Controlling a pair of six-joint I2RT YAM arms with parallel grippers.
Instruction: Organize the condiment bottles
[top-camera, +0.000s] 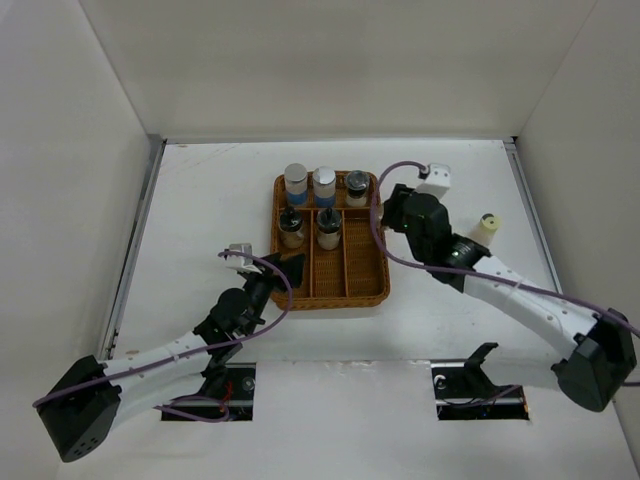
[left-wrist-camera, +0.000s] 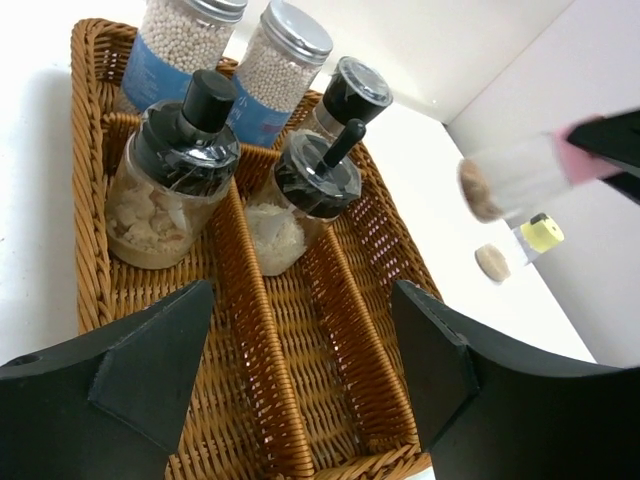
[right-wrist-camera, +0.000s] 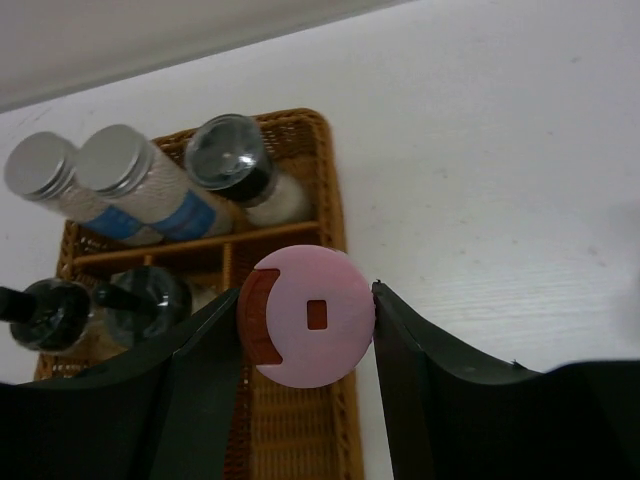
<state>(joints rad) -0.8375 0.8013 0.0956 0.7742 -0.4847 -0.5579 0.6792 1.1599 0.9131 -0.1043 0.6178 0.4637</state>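
The wicker tray (top-camera: 362, 296) holds two silver-capped bottles with blue labels (top-camera: 296, 183) (top-camera: 324, 183) and a dark-lidded jar (top-camera: 357, 187) in its back row. Two dark pump-top jars (left-wrist-camera: 172, 170) (left-wrist-camera: 305, 190) stand in front of them. My right gripper (right-wrist-camera: 308, 320) is shut on the pink-capped shaker (right-wrist-camera: 312, 316), held above the tray's right rim (right-wrist-camera: 335, 210). In the top view, that gripper (top-camera: 393, 207) partly hides the shaker. A cream-capped bottle (top-camera: 487, 228) stands on the table to the right. My left gripper (left-wrist-camera: 300, 370) is open over the tray's near end, holding nothing.
White walls close in the table on the left, back and right. The right arm's purple cable (top-camera: 378, 235) loops over the tray's right side. A small white box (top-camera: 433, 180) sits on the right wrist to the right of the tray.
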